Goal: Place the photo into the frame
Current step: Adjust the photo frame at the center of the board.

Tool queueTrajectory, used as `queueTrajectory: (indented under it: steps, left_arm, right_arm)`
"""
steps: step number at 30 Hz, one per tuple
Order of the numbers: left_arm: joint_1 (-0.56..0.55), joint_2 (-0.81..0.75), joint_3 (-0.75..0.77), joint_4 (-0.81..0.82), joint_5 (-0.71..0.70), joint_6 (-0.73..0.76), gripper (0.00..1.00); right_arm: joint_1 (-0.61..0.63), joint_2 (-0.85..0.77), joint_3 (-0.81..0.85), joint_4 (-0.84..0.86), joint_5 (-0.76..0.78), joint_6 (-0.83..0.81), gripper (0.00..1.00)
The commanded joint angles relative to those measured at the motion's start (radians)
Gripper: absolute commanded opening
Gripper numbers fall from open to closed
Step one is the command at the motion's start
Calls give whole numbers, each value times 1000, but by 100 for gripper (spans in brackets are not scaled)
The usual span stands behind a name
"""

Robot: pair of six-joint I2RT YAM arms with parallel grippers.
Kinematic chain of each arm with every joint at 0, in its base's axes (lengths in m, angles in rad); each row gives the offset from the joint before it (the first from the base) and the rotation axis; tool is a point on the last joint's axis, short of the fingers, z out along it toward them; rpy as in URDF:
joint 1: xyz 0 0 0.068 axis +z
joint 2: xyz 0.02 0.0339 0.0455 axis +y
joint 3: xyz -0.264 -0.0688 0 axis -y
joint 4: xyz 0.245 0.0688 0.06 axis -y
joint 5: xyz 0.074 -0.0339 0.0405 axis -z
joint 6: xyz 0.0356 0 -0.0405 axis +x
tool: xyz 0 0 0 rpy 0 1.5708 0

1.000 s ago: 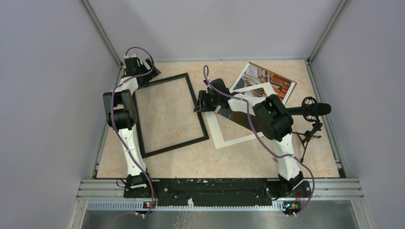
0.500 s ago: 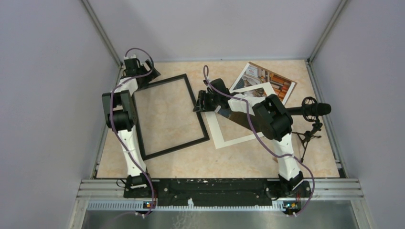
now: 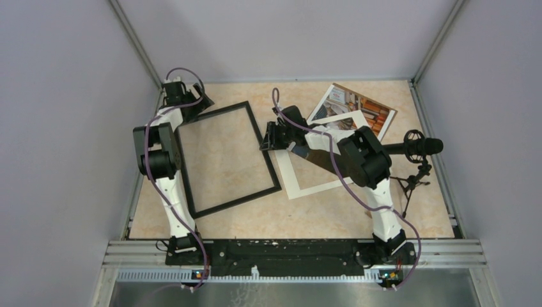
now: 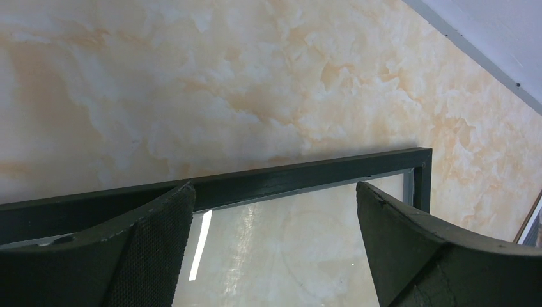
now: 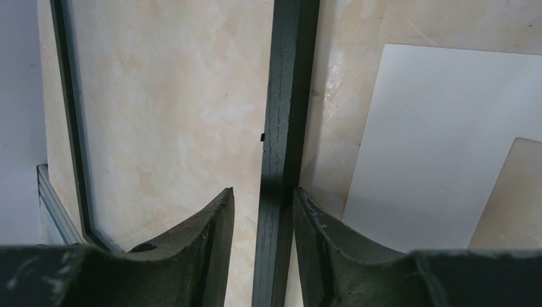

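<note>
The frame (image 3: 236, 201), a thin black rectangle with glass, lies flat left of centre. My right gripper (image 3: 267, 139) sits low over its right bar. In the right wrist view the bar (image 5: 287, 96) runs between the open fingers of this gripper (image 5: 263, 190). The right finger (image 5: 319, 236) is against the bar and the left one stands a little off it. My left gripper (image 3: 193, 105) hovers wide open over the frame's far edge (image 4: 287, 179), its fingers (image 4: 160, 243) holding nothing. The photo (image 3: 361, 109) lies at the back right, partly under the white mat (image 3: 313, 185).
A black microphone on a small tripod (image 3: 418, 147) stands at the right, beside my right arm. Metal rails border the tabletop on the left (image 3: 137, 185) and right. The white mat's corner (image 5: 422, 147) lies just right of the frame's bar.
The frame has shifted slightly, its near corner sliding a little toward the near edge. My left arm's elbow has swung a bit to the left. The right fingers have narrowed slightly around the bar.
</note>
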Motion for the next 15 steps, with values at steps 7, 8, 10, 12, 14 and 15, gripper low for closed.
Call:
queueTrajectory:
  steps: [7,8,10,12,14,15]
  left_arm:
    - [20,-68,1,-38,28,6,98]
    - [19,-66,1,-46,27,5,98]
    - [20,-70,-8,-59,19,3,98]
    - [23,-77,-20,-81,6,-3,99]
    - [27,-75,-28,-87,2,-12,98]
    - [28,-72,-28,-88,8,-14,98]
  right_arm:
    - [-2,55,73,-112,69,-28,36]
    - [-2,58,78,-115,67,-29,36]
    - [0,65,86,-120,67,-30,36]
    - [2,67,90,-125,67,-30,36]
    - [2,67,89,-122,63,-30,36]
    - [2,67,90,-120,61,-30,36]
